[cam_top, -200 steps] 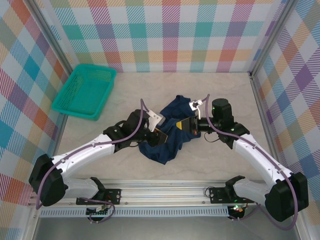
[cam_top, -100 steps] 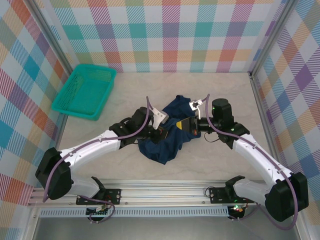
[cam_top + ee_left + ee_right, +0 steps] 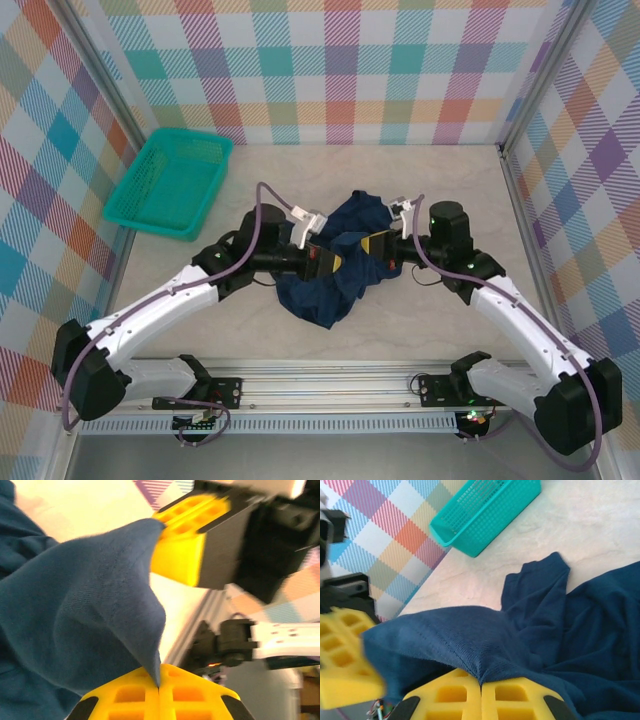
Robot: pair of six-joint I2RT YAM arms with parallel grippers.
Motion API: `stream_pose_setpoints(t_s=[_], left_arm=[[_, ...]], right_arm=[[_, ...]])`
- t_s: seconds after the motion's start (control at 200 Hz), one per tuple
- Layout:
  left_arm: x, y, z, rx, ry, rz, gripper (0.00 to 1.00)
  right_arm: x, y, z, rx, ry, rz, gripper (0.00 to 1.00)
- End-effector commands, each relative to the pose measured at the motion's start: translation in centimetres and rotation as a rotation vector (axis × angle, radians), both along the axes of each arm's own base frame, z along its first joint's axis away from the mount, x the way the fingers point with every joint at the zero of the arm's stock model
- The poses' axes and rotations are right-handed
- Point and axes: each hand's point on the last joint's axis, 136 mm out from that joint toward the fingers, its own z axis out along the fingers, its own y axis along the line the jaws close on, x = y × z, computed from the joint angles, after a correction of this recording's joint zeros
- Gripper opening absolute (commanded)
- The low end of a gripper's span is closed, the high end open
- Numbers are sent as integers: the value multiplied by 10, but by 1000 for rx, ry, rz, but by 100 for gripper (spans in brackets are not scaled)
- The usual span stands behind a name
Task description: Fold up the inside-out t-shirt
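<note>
1. Centrally on the pale table [image 3: 460, 200], a dark navy inside-out t-shirt [image 3: 325, 290] was seen from above. It was bunched in a crumpled heap between the two arms, with part of it raised off the surface.
2. The left gripper [image 3: 159, 689] was closed on the t-shirt. In its wrist view the two yellow fingers [image 3: 100, 702] were pressed together, and a pointed peak of cloth was pinched in the seam between them.
3. The right gripper [image 3: 481, 690] was likewise clamped on the t-shirt. A gathered fold of the cloth was caught where its own yellow pads met.
4. Between the two grips, a short span of cloth was held up, running from one pair of fingers across to the other.
5. From above, the grippers were seen pointed tip to tip, near each other, over the middle of the heap.
6. The rest of the t-shirt was draped down from the fingers onto the table. In the right wrist view, one flap was laid flat on the surface beyond the pinched fold.
7. A teal mesh basket [image 3: 170, 185] was set well apart from the t-shirt, at the far left of the table, beside the checked wall [image 3: 60, 150].
</note>
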Motion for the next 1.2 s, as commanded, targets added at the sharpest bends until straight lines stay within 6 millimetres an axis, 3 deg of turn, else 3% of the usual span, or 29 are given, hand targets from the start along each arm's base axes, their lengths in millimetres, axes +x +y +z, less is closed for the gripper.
stream_pose_setpoints(t_s=[0.0, 0.12, 0.245, 0.405, 0.595, 0.73, 0.86, 1.04, 1.195], left_arm=[[-14, -2, 41, -156, 129, -53, 0], [-7, 7, 45, -198, 169, -14, 0], [10, 32, 29, -153, 181, 104, 0], [26, 74, -16, 80, 132, 274, 0], [36, 101, -64, 314, 82, 348, 0], [34, 99, -77, 324, 86, 318, 0], [23, 83, -84, 267, 122, 229, 0], [16, 47, -57, 21, 113, 115, 0], [15, 27, -59, 58, 25, 54, 0]], right_arm=[[7, -7, -6, -59, -62, -46, 0], [9, -16, -12, -130, -47, -81, 0], [7, -24, -11, -179, -39, -105, 0], [-8, -18, 4, -134, -21, -28, 0], [-28, 2, 26, 22, 61, 133, 0], [-36, 9, 29, 99, 147, 213, 0], [-36, 14, 26, 132, 211, 237, 0], [6, -3, 2, 80, 316, 28, 0], [33, -19, -26, 18, 393, -95, 0]])
